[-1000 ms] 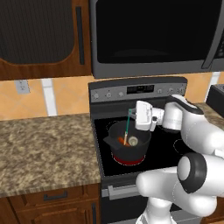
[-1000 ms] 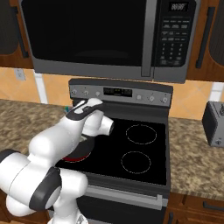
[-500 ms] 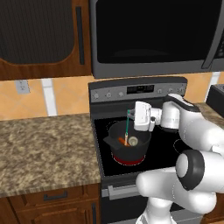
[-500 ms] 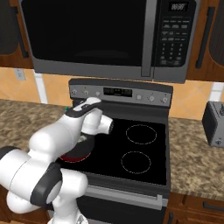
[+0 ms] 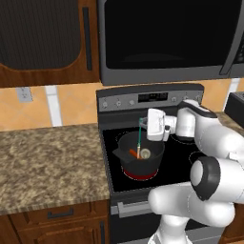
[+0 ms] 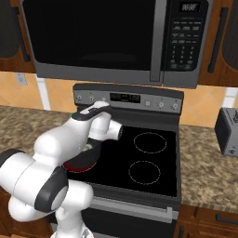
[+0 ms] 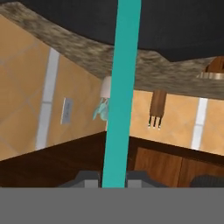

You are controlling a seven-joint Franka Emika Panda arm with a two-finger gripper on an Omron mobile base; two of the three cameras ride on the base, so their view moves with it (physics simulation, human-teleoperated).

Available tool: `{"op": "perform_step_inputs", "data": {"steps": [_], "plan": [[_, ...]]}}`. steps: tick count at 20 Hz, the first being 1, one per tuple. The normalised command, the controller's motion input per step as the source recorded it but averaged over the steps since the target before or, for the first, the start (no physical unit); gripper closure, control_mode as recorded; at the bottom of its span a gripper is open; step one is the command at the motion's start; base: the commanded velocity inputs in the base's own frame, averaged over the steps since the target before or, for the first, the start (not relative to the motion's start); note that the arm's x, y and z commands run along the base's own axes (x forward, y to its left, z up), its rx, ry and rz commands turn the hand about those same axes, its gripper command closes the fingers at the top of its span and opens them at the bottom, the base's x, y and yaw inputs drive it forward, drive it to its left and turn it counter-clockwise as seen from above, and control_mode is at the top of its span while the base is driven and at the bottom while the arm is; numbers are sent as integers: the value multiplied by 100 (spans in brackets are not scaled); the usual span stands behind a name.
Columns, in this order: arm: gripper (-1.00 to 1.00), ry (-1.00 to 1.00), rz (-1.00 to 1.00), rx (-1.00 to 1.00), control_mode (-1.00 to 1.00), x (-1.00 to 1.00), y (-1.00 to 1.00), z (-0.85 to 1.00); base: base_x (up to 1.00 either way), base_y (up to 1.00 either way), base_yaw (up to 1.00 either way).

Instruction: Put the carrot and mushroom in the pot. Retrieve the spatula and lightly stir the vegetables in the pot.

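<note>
The dark pot [image 5: 125, 145] stands on the front left burner of the stove. Inside it lie the orange carrot [image 5: 133, 153] and the pale mushroom [image 5: 145, 153]. The spatula [image 5: 139, 137] stands nearly upright in the pot, its tan end down between the two vegetables. My gripper [image 5: 142, 122] is shut on the top of the teal handle, above the pot's rim. In the hand view the spatula handle [image 7: 122, 87] runs straight up from between the fingertips of the gripper [image 7: 114, 178]. In the right base view my arm covers most of the pot [image 6: 89, 148].
The burner under the pot glows red [image 5: 139, 175] [image 6: 76, 164]. The stove's control panel [image 5: 150, 97] and the microwave [image 5: 167, 38] rise behind. Granite counter [image 5: 47, 162] lies to the left, and a toaster [image 6: 228, 131] stands at the right.
The hand has barely moved, and the spatula's lower end has shifted slightly to the right inside the pot. The carrot and mushroom lie about where they were.
</note>
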Motion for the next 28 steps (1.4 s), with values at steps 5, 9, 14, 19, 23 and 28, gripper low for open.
{"op": "perform_step_inputs", "data": {"steps": [5,9,14,19,23,28], "plan": [[100,-8,0,-4,-100,0,0,0,0,0,0],[100,-7,0,-4,-100,0,0,-2,0,0,0],[100,0,1,0,-100,0,9,-28,0,0,0],[100,1,0,6,-100,0,17,-43,0,0,0],[100,2,0,12,-100,0,33,-14,0,0,0],[100,4,0,15,-100,-9,26,-1,0,0,0]]}}
